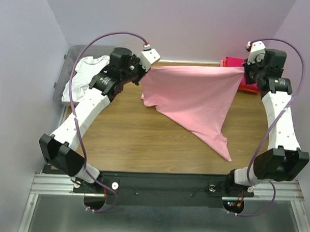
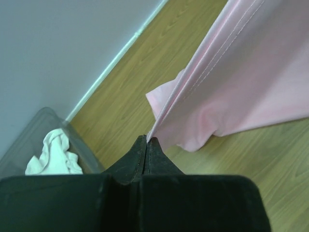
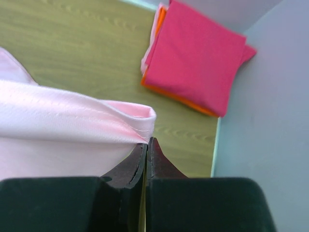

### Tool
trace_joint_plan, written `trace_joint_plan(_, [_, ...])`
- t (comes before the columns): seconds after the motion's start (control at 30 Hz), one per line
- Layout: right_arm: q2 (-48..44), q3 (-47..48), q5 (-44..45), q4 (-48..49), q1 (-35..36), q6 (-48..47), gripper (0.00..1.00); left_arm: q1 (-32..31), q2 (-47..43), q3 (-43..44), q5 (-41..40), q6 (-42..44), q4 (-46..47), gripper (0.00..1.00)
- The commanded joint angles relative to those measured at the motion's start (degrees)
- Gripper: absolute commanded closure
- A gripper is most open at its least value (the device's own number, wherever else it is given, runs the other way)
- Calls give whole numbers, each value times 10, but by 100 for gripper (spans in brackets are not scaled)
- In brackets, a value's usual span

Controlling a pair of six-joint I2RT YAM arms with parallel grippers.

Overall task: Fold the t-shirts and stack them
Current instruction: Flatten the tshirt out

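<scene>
The left end effector [image 2: 146, 140] is clenched on one corner of the light pink t-shirt [image 1: 191, 94]. The right end effector [image 3: 148, 141] is clenched on the other end of the same hemmed edge. Between the two, that edge is drawn taut in the air. Below them the cloth hangs in a slack triangle, and its lowest point lies on the surface [image 1: 144, 141] toward the arm bases.

By my reading, this is the spreading step that opens the fold: the shirt is lifted and stretched but not yet laid flat. The next move likely calls for both arms to rise together, keeping the tension even so the cloth hangs smooth.

Just beyond the right end effector sits one folded stack, with the magenta t-shirt [image 3: 195, 53] on top and the orange t-shirt [image 3: 178, 96] showing beneath it. A paler edge may be a third.

Beyond the left end effector, one white t-shirt [image 2: 53, 154] lies crumpled in the single bin [image 1: 70, 54].

That makes one shirt in hand and one waiting.
</scene>
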Motion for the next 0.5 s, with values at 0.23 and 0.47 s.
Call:
trace_joint_plan(0.23, [-59,113,44,43,-6,-6,99,48,-120,27,-77,-13,90,100])
trace_joint_plan(0.47, [-54,152,-26,39,-6,23,99,48,-103,78,-61,-26,73,100])
